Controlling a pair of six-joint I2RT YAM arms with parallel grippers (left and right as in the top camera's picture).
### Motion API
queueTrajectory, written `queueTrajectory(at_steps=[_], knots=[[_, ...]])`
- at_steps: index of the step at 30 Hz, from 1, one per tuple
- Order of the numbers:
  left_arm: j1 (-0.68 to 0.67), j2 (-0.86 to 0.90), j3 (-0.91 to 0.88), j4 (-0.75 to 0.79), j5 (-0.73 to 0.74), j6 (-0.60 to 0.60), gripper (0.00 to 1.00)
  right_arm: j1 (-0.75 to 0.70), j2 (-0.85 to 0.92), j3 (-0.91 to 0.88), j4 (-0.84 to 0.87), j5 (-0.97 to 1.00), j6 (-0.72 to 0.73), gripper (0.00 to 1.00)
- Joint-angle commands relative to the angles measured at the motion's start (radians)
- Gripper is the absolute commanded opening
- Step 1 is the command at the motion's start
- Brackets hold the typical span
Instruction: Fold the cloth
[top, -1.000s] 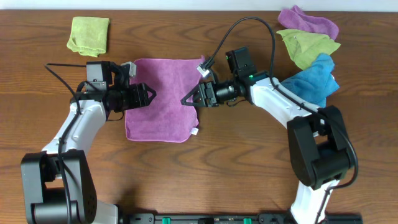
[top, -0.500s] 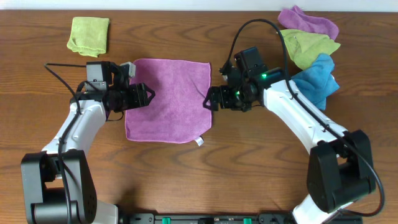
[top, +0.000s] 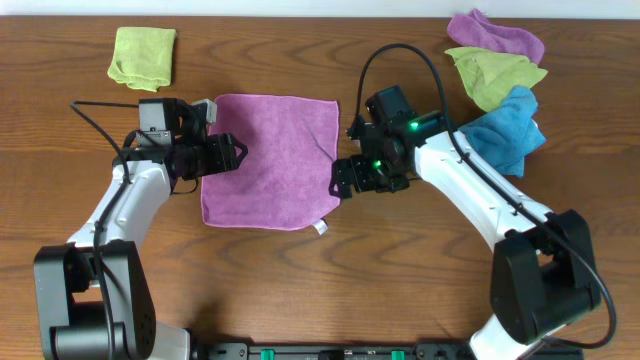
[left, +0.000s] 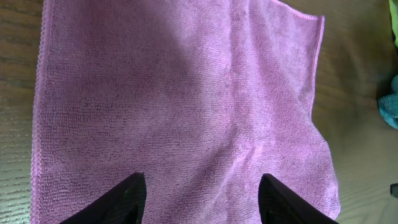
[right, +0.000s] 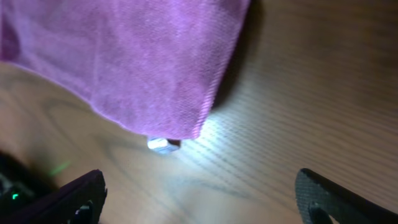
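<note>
The cloth (top: 268, 160) is a mauve-purple towel lying spread flat on the wooden table, with a small white tag (top: 321, 227) at its near right corner. My left gripper (top: 238, 155) hovers over its left edge. In the left wrist view the cloth (left: 180, 99) fills the frame and the left gripper (left: 202, 190) is open above it, gripping nothing. My right gripper (top: 340, 180) sits at the cloth's right edge near that corner. The right wrist view shows the right gripper (right: 205, 193) wide open over bare wood, just short of the cloth's corner (right: 124, 62) and tag (right: 160, 144).
A lime-green cloth (top: 143, 55) lies at the back left. At the back right there is a pile of a violet cloth (top: 495, 35), a lime-green cloth (top: 490, 75) and a blue cloth (top: 505, 130). My right arm runs past this pile.
The cloth's right edge was drawn out to the right and now lies flat and wider. My right gripper let go, opened wide and moved toward the near right corner. The left gripper stayed put.
</note>
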Motion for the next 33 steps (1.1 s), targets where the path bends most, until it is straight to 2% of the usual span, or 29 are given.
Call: queueTrajectory(at_steps=[1, 4, 7, 10, 13, 14, 17, 20, 23, 29, 33], knots=[[-0.001, 0.011, 0.018, 0.000, -0.009, 0.014, 0.59, 0.005, -0.010, -0.010, 0.011, -0.097, -0.046, 0.99], [-0.001, 0.011, 0.018, -0.003, -0.009, 0.015, 0.59, -0.001, -0.014, -0.061, 0.066, -0.251, -0.094, 0.97], [-0.001, 0.011, 0.018, -0.017, -0.010, 0.023, 0.58, 0.002, -0.068, -0.123, 0.059, -0.252, -0.093, 0.99], [-0.001, 0.011, 0.018, -0.025, -0.009, 0.029, 0.58, 0.003, -0.231, -0.177, 0.054, -0.205, -0.090, 0.99], [-0.001, 0.011, 0.018, -0.036, -0.009, 0.029, 0.58, 0.002, -0.474, -0.298, 0.049, -0.063, -0.084, 0.99], [-0.001, 0.011, 0.018, -0.037, -0.009, 0.029, 0.58, 0.000, -0.529, -0.357, 0.087, -0.056, -0.064, 0.99], [-0.001, 0.011, 0.018, -0.036, -0.009, 0.029, 0.57, -0.035, -0.644, -0.644, 0.443, -0.217, 0.107, 0.99], [-0.001, 0.011, 0.018, -0.036, -0.009, 0.029, 0.57, -0.080, -0.570, -0.787, 0.744, -0.356, 0.238, 0.99], [-0.001, 0.011, 0.018, -0.036, -0.009, 0.029, 0.57, -0.089, -0.462, -0.787, 0.805, -0.396, 0.245, 0.99], [-0.001, 0.011, 0.018, -0.036, -0.009, 0.035, 0.58, -0.090, -0.261, -0.786, 1.083, -0.494, 0.343, 0.99], [-0.001, 0.011, 0.018, -0.036, -0.009, 0.049, 0.58, -0.090, -0.140, -0.786, 1.199, -0.510, 0.386, 0.99]])
